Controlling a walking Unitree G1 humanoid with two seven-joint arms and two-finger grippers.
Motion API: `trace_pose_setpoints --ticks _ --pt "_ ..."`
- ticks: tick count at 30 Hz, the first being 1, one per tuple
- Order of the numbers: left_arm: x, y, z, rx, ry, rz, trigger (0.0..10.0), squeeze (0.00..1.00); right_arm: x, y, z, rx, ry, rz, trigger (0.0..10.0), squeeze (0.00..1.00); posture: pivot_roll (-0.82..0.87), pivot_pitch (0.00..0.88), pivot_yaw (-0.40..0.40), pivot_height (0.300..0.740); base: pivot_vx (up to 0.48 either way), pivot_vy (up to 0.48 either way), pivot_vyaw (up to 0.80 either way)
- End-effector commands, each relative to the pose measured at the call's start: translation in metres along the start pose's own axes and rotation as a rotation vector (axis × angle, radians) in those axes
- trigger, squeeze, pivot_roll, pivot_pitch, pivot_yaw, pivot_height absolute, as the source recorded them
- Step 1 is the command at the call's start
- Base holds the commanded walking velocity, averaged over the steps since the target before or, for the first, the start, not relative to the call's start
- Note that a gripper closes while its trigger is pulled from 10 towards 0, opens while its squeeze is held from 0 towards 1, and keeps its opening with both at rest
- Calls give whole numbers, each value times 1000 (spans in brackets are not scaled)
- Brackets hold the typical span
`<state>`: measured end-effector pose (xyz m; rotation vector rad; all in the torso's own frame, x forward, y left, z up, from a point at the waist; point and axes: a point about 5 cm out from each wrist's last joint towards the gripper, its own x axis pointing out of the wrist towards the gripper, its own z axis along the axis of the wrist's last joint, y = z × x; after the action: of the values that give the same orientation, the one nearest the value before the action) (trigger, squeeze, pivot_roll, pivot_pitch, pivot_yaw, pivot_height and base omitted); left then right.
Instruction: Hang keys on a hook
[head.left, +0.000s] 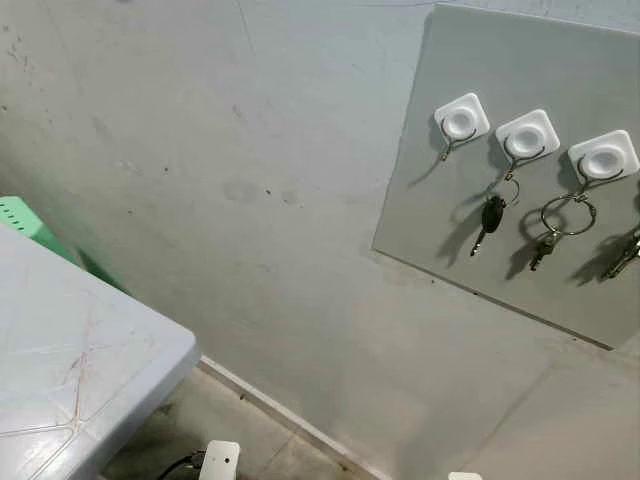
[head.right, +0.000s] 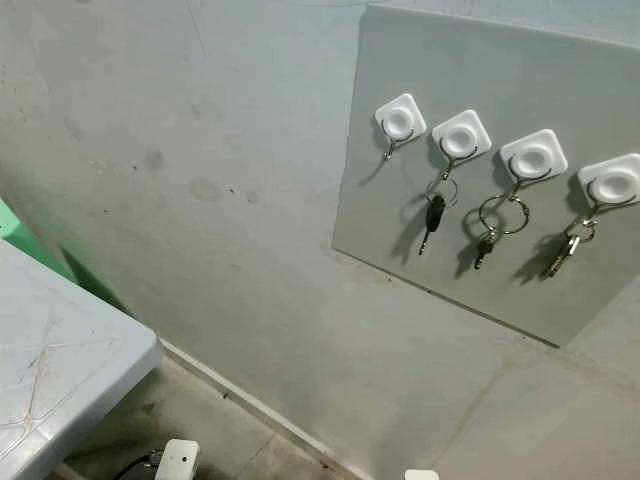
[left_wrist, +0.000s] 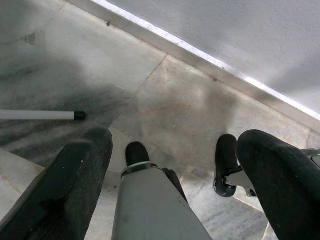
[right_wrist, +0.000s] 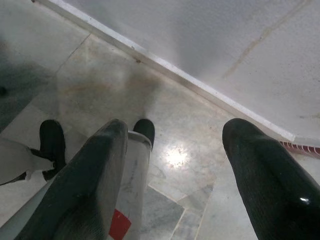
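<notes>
grey board (head.right: 470, 150) on wall, four white hooks in a row. first hook (head.right: 399, 121) bare; black key (head.right: 434, 215), ringed key (head.right: 487, 243) and key bunch (head.right: 562, 252) hanging from the next three. counter (head.left: 70, 370) at lower left. left hand (left_wrist: 175, 185) and right hand (right_wrist: 175, 170) hanging over floor, fingers apart, gripping nothing.

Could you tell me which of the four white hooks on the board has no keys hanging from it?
The leftmost hook is bare; the other three hooks each carry a key ring.

Three key sets (head.right: 487, 232) on wall hooks (head.right: 532, 160)
</notes>
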<state>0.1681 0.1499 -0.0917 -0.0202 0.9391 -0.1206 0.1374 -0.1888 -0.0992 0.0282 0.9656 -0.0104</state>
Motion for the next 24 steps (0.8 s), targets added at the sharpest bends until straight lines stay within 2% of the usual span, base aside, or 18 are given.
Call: trace_pose_setpoints --ticks 1,7,24 --pt "-1 3 -4 4 11 10 10000 0 -2 -2 -5 5 8 -8 10000 0 18 19 -40 740 0 0 0" --pt "-3 4 -9 2 21 11 10000 0 -3 -2 -9 18 13 -13 10000 0 15 30 -34 740 0 0 0" --pt "-3 6 -7 5 20 14 10000 0 -4 -3 -11 28 15 -18 10000 0 15 30 -36 740 -273 -258 0"
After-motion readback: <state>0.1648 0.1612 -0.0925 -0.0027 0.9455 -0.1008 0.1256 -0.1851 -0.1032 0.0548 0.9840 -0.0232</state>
